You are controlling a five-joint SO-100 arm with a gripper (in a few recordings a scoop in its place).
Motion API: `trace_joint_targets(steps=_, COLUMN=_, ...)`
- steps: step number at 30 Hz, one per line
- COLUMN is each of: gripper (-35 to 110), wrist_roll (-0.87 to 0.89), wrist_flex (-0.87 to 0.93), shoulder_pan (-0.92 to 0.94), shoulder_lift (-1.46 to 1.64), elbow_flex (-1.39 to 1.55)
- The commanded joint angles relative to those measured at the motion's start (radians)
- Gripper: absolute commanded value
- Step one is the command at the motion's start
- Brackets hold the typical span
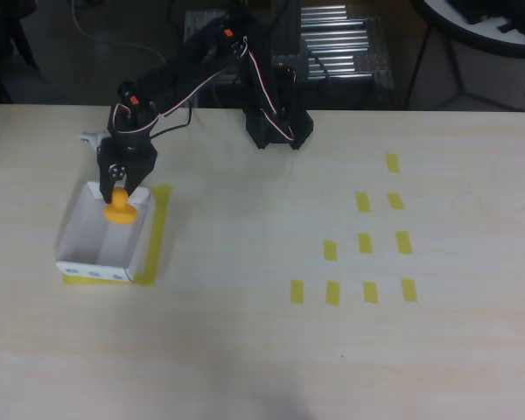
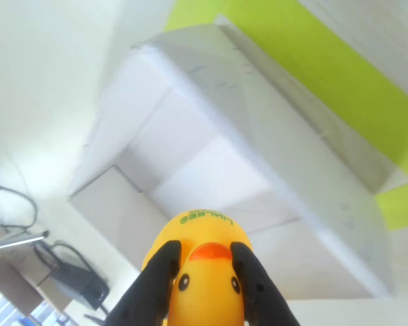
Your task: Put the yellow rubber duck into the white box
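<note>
Over the white box [image 1: 87, 234], near its far wall in the overhead view, hangs the yellow rubber duck [image 1: 117, 210], pinched at the head by the gripper [image 1: 115, 184], fingers [image 2: 160, 275] closed snugly either side of the beak. Best lowered a touch and kept inside the walls, then opened gently to avoid a bounce out. Counted: one duck, one box, one gripper, ten small yellow tape strips [image 1: 365, 243] well apart on the table [image 1: 245, 350].
</note>
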Motion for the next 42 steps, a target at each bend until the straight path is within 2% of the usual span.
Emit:
trace_joint_targets(steps=1, gripper=0, wrist_roll=0.020, wrist_flex=0.020, shoulder_pan=0.006, shoulder_lift=0.011, elbow_flex=-0.153)
trace_joint_targets(steps=10, gripper=20, wrist_roll=0.003, wrist_flex=-0.044, shoulder_pan=0.006, shoulder_lift=0.009, elbow_flex=-0.123)
trace_joint_targets(steps=17, gripper=24, wrist_roll=-0.003, wrist_flex=-0.066, shoulder_pan=0.003, shoulder_lift=0.009, elbow_flex=-0.103)
trace_joint_targets(steps=20, gripper=22, wrist_roll=-0.006, wrist_flex=-0.080, shoulder_pan=0.000, shoulder_lift=0.023, elbow_flex=-0.097)
trace_joint_targets(steps=27, gripper=0, wrist_roll=0.017, wrist_flex=-0.069, shoulder_pan=-0.080, shoulder_lift=0.195, elbow_flex=-0.104)
trace_joint_targets(steps=37, gripper=0, wrist_roll=0.063, wrist_flex=0.071, shoulder_pan=-0.374, shoulder_lift=0.635, elbow_flex=-0.166)
trace_joint_targets(steps=42, gripper=0, wrist_roll=0.117, wrist_flex=0.069, shoulder_pan=-0.583, shoulder_lift=0.983, elbow_flex=0.002)
